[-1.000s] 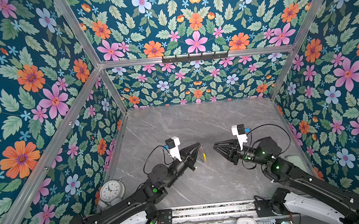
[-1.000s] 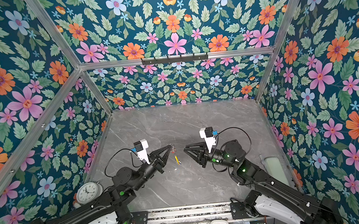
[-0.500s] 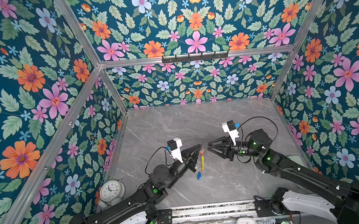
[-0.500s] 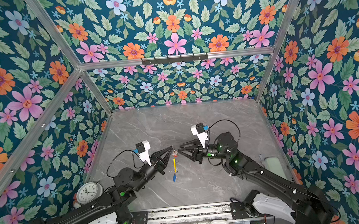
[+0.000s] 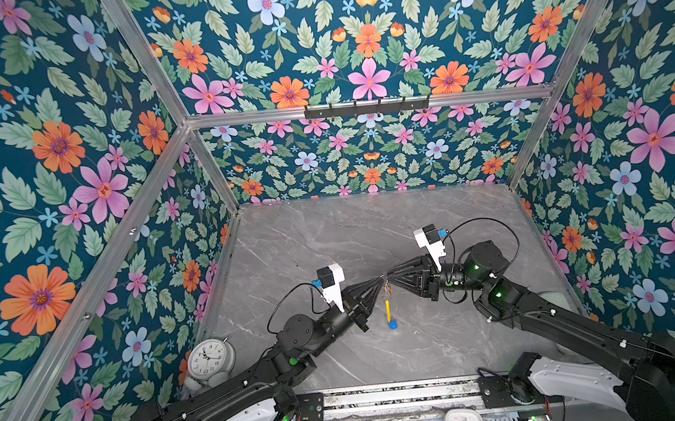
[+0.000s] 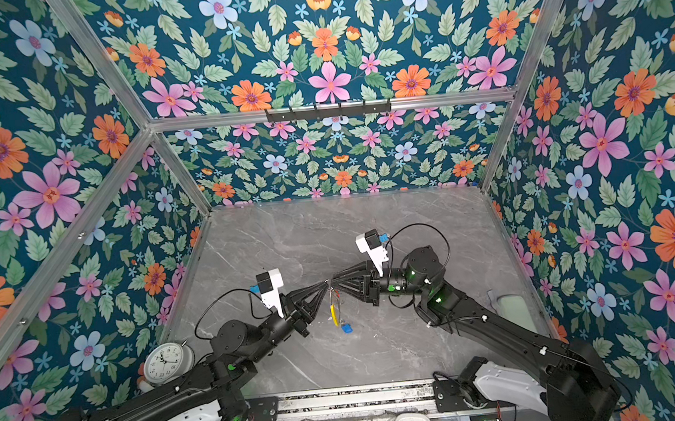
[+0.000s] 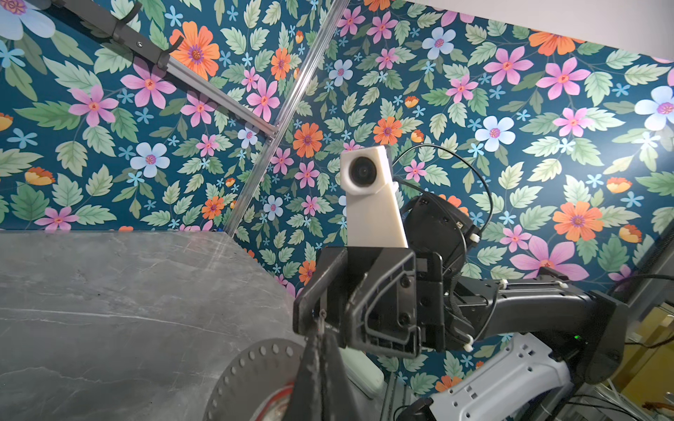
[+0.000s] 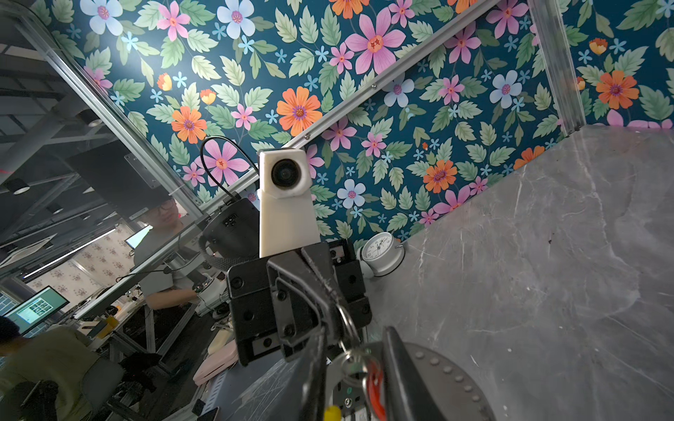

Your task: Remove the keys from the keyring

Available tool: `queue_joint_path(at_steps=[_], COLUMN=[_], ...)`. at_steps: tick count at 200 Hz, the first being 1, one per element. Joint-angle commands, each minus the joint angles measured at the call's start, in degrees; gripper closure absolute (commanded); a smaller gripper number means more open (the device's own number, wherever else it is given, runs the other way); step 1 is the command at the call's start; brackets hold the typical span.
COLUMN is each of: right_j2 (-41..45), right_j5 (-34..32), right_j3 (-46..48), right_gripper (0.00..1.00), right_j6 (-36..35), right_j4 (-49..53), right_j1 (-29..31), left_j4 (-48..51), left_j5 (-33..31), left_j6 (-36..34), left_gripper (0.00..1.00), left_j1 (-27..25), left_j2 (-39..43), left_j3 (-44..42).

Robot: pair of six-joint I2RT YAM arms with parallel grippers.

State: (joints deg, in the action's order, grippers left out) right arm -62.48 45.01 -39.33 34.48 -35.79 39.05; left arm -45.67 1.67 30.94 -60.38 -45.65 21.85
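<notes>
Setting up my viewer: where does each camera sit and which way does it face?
Top views: overhead, looking down at the table; both arms, left gripper and right gripper meeting at the keyring.
Left wrist: behind its fingers, facing the right gripper.
Right wrist: behind its fingers, facing the left gripper.
Shared: top and right wrist views show the alarm clock.
</notes>
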Motion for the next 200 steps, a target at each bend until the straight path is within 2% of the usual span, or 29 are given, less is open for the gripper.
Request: queue_joint_path(at_steps=[1,38,160,200], right_j2=[0.25,0.1,0.45,0.43], right_j5=[1.3,1.99,2.14,2.4], right_j3=[-0.31,-1.07,-0.48,-0.48], right_gripper=[0.76,0.81,0.81,0.91], right_j6=[0.85,1.03,1.03,0.95], right_j4=[-2.8,-2.18,-2.09,-2.17], right_j1=[0.06,0.06,0.59,0.68], left_j4=[-3.8,-3.87,-6.85,-7.24], left_j5=[1.18,1.56,2.8,2.83], left_j6=[-0.79,-0.93,-0.34,-0.26], left_gripper=[1.0,1.0,1.0,1.0], left_j1=[0.06,0.04,0.01,0.04], left_j2=[0.09,0.31,-0.84,-1.31], left_j3=[-0.16,0.12,-0.22,-0.38])
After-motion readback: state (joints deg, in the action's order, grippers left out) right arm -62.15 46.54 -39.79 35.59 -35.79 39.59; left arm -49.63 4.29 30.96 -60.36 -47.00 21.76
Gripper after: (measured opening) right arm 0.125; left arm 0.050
